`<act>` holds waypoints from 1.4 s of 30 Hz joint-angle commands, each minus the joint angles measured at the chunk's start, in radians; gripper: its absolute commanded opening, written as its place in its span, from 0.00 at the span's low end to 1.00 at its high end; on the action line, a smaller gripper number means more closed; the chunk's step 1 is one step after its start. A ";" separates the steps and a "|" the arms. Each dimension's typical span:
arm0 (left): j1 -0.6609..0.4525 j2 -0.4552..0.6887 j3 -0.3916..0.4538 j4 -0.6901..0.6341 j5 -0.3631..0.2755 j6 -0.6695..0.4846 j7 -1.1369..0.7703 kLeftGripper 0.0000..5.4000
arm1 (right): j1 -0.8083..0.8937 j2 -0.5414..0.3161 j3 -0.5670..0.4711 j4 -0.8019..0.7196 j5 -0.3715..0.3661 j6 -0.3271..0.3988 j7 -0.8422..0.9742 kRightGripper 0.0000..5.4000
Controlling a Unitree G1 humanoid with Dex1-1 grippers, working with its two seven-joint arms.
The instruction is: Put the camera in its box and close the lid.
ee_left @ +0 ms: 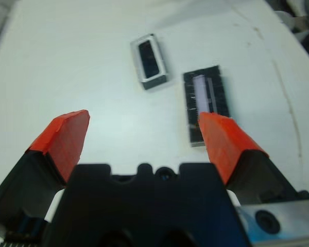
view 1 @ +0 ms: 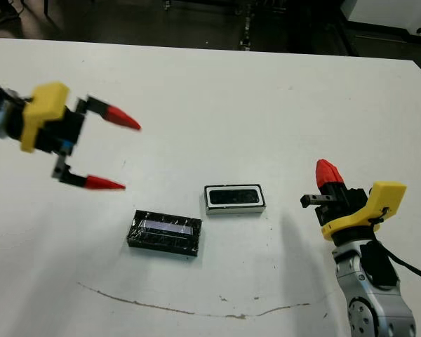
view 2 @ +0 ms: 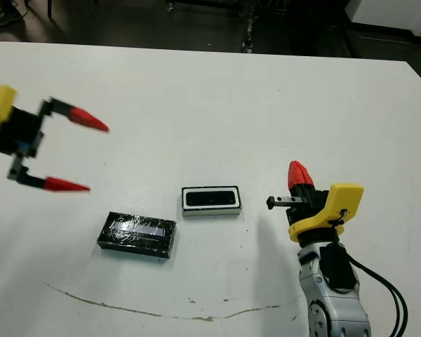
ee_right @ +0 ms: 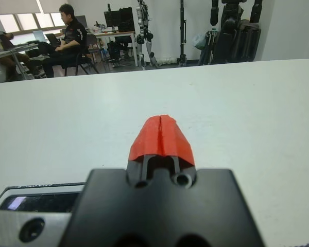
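The box is a small tray with silvery-white sides, lying in the middle of the table. The glossy black camera lies inside it and fills the tray. To its left and slightly nearer me rests the lid, flat and black with a shiny pale strip on its face, apart from the box. My left gripper hovers open over the table, up and to the left of the lid, with nothing between its fingers. My right gripper is shut and empty, standing to the right of the box.
A thin dark scuff line curves across the table near its front edge. Beyond the far table edge, the right wrist view shows seated people at desks and robot stands.
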 commanded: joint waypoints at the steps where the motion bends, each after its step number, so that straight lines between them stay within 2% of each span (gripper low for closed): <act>1: -0.006 0.022 -0.079 0.006 -0.084 0.007 -0.005 1.00 | 0.001 -0.008 -0.014 0.000 0.013 0.017 -0.006 0.00; 6: -0.001 0.026 -0.156 0.016 -0.213 0.040 -0.005 1.00 | -0.002 -0.009 -0.012 0.007 0.011 0.013 -0.007 0.00; 8: 0.008 0.026 -0.162 0.016 -0.210 0.044 -0.005 1.00 | -0.002 -0.010 -0.011 0.012 0.014 0.006 0.000 0.00; 12: 0.061 0.026 -0.100 -0.022 -0.180 0.128 -0.005 1.00 | -0.005 -0.010 -0.013 0.013 0.017 0.010 -0.001 0.00; 14: 0.099 0.015 -0.054 -0.049 -0.180 0.190 -0.002 1.00 | -0.006 -0.011 -0.014 0.013 0.019 0.011 0.000 0.00; 17: 0.155 -0.010 -0.015 -0.070 -0.199 0.185 -0.004 1.00 | -0.009 -0.012 -0.015 0.011 0.021 0.017 -0.002 0.00; 20: 0.195 -0.025 0.001 -0.082 -0.169 0.151 -0.005 1.00 | -0.010 -0.013 -0.015 0.010 0.021 0.018 -0.002 0.00; 26: 0.209 -0.044 -0.004 -0.100 -0.130 0.215 -0.005 1.00 | -0.010 -0.008 -0.012 -0.002 0.020 0.035 -0.014 0.00; 33: 0.239 -0.088 0.024 -0.142 -0.044 0.194 0.013 1.00 | -0.008 -0.016 -0.008 -0.010 0.019 0.047 -0.017 0.00; 42: 0.263 -0.152 0.039 -0.130 -0.009 0.236 0.017 1.00 | -0.005 -0.021 -0.016 0.001 0.036 0.035 0.003 0.00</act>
